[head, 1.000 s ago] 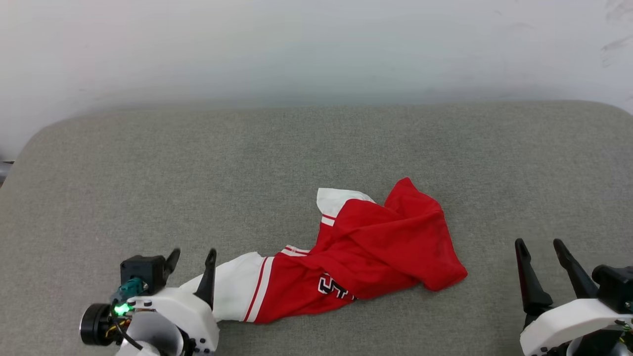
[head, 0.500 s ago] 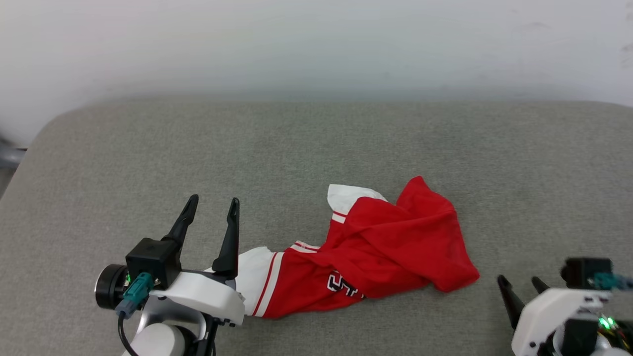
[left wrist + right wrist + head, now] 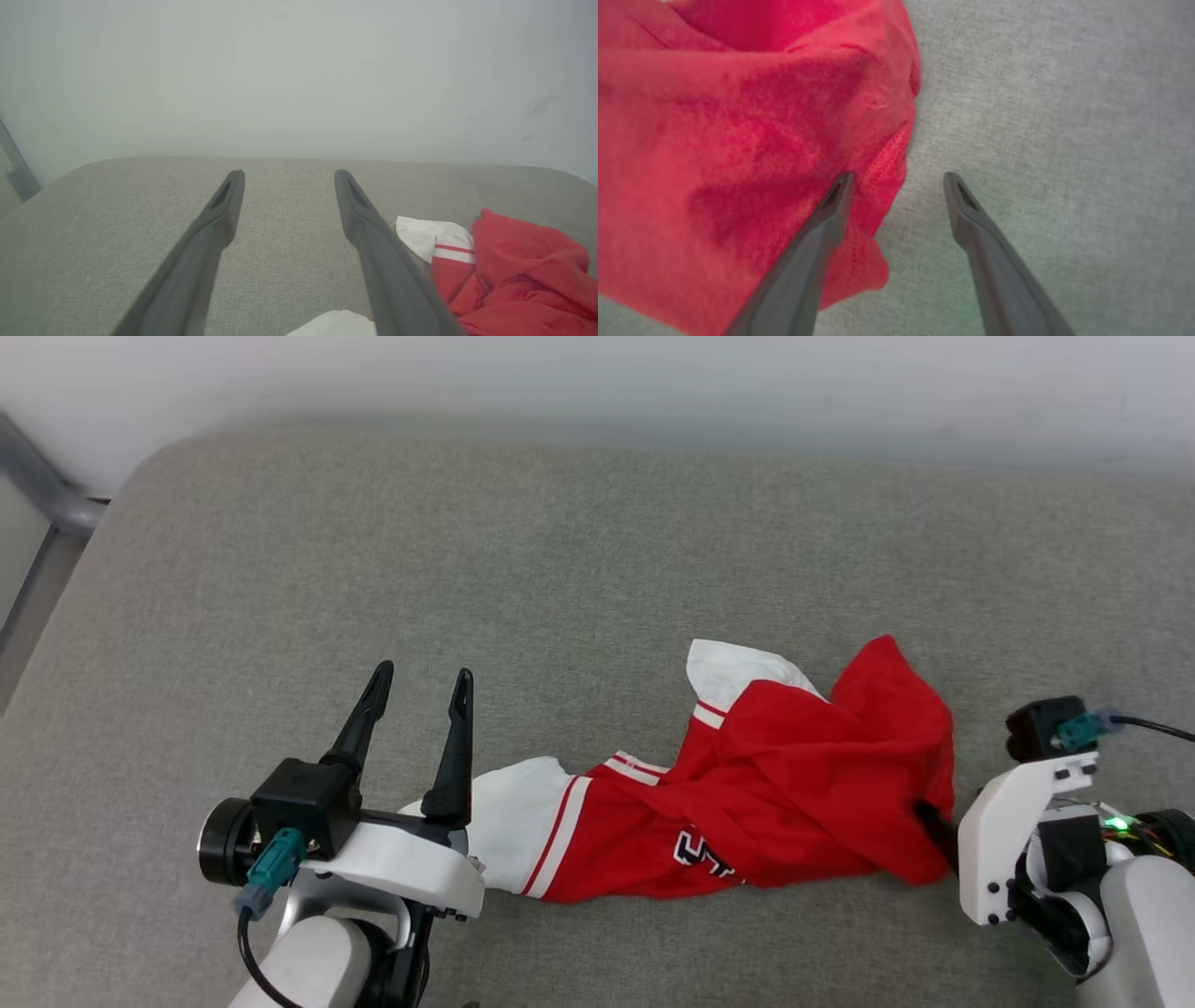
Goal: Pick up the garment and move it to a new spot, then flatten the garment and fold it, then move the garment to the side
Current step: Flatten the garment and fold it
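Right wrist view: spread wide at the right hand [image 3: 896,179], straddling an edge of the crumpled red jersey-style T-shirt with white sleeves [image 3: 738,140], heaped on the grey fabric-padded desk [image 3: 1064,116]. Equally wide and empty at the left hand [image 3: 420,674], just beside a white sleeve. Probably the first pick-up; next, lowering and pinching cloth.

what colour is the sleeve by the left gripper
White sleeve, red-and-white striped trim; clearest in the head view.

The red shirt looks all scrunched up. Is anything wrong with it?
Just messy. The garment lies crumpled in a long heap on the grey cushion, one white sleeve stretched out leftward, its lettering half hidden in folds. No tears show.
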